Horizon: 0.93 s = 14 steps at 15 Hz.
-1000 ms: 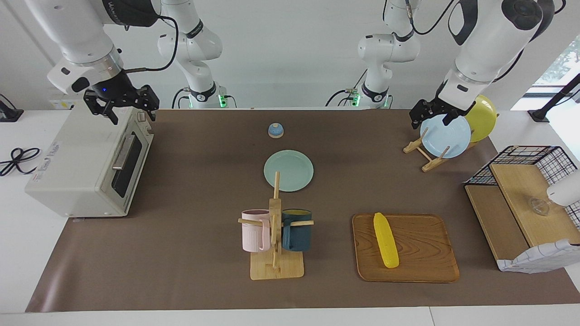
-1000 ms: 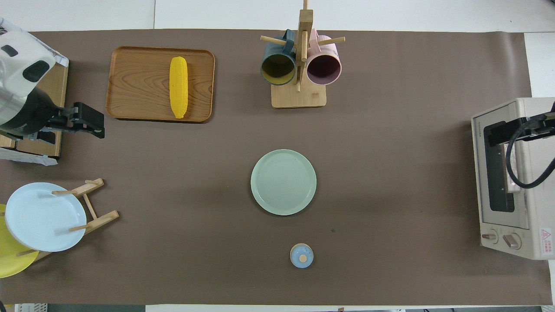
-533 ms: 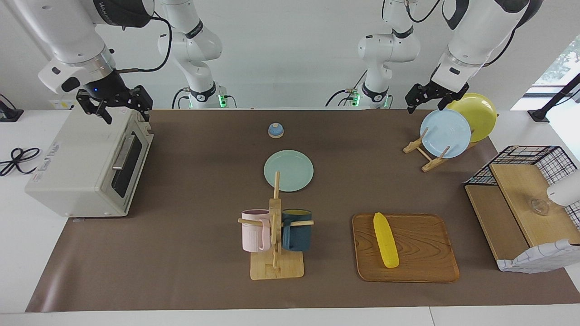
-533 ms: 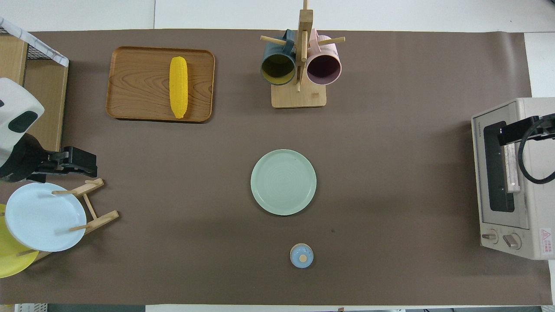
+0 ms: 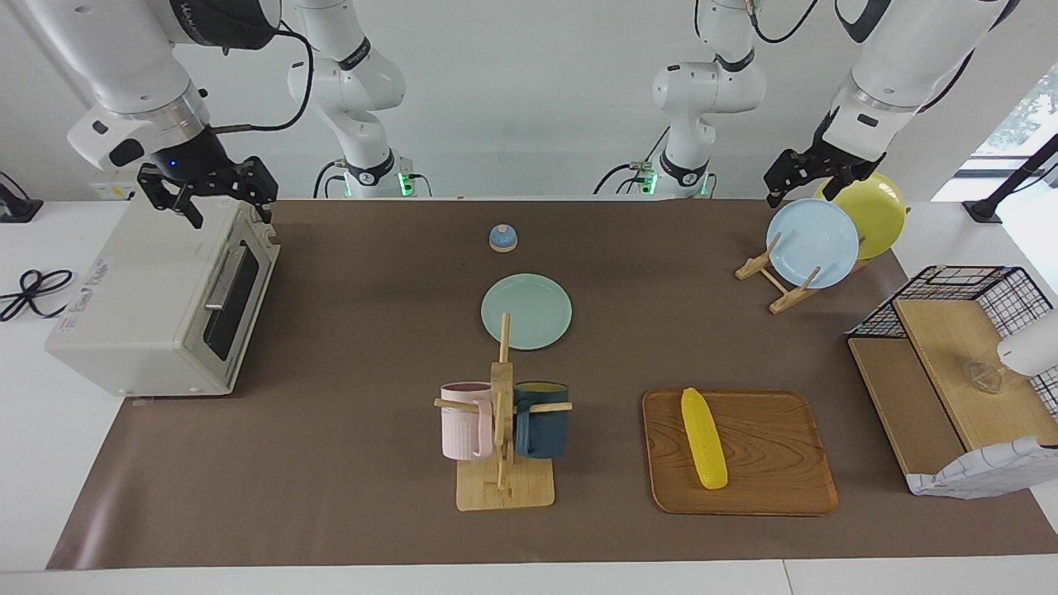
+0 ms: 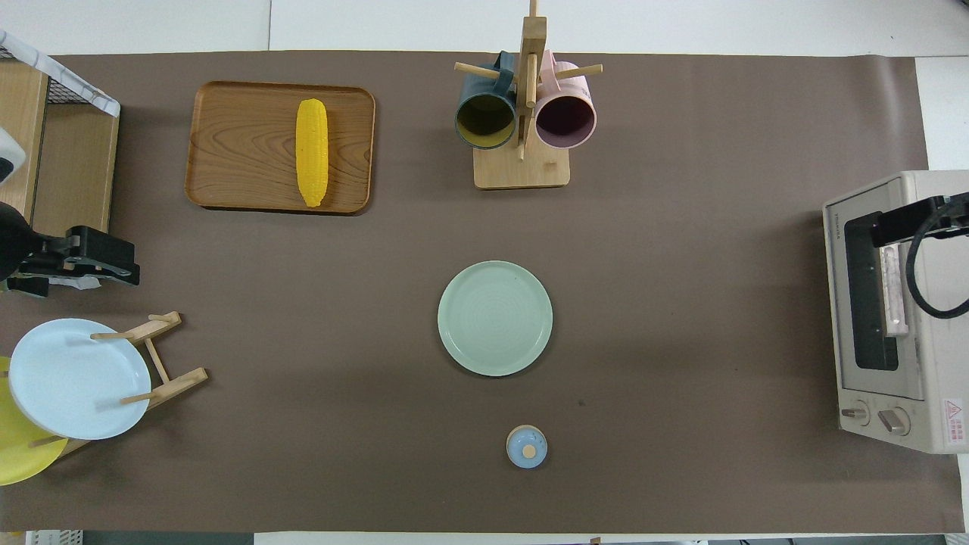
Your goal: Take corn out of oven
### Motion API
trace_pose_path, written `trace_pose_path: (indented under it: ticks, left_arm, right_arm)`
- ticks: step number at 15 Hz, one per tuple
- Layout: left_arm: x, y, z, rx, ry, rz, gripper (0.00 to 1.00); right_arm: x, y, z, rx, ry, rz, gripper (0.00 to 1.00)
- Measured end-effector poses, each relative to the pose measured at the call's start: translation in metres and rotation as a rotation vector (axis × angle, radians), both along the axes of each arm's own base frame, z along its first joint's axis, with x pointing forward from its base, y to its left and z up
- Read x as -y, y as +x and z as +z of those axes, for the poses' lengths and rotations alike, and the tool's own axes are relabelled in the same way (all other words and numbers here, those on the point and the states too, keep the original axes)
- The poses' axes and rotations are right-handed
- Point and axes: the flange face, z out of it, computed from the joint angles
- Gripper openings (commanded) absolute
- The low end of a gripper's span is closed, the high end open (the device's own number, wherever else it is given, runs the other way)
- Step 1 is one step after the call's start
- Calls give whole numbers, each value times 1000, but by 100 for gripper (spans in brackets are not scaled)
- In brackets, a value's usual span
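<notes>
The yellow corn [image 5: 703,438] lies on a wooden tray [image 5: 777,463], far from the robots, toward the left arm's end; it also shows in the overhead view [image 6: 312,151]. The off-white oven [image 5: 140,289] stands at the right arm's end with its dark glass door shut; it also shows in the overhead view [image 6: 939,363]. My right gripper [image 5: 207,194] is open and empty, raised over the oven's top edge above the door. My left gripper [image 5: 814,175] is open and empty, raised over the plate rack's end of the table.
A plate rack [image 5: 777,281] holds a light blue plate [image 5: 812,243] and a yellow plate [image 5: 876,211]. A green plate [image 5: 526,311], a small blue lidded pot [image 5: 502,238], a mug stand with two mugs [image 5: 502,421] and a wire-and-wood shelf [image 5: 950,364] are on the table.
My left gripper has risen slightly and drawn toward the left arm's end. My right gripper has stayed over the oven's top edge. The corn and oven door are unchanged.
</notes>
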Motion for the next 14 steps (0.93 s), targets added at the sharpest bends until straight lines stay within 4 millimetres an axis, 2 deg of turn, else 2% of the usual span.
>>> trace_pose_path:
  ticks: [3,7,14]
  left_arm:
    - [0,3,-6,-23,0,-13,100]
    - [4,5,10,-15,-6,-24,100]
    - [7,7,8,-18,-34,-24,100]
  right_arm:
    - [0,0,0,0,0,0,100]
    - [0,0,0,0,0,0,100]
    - [0,0,0,0,0,0,100]
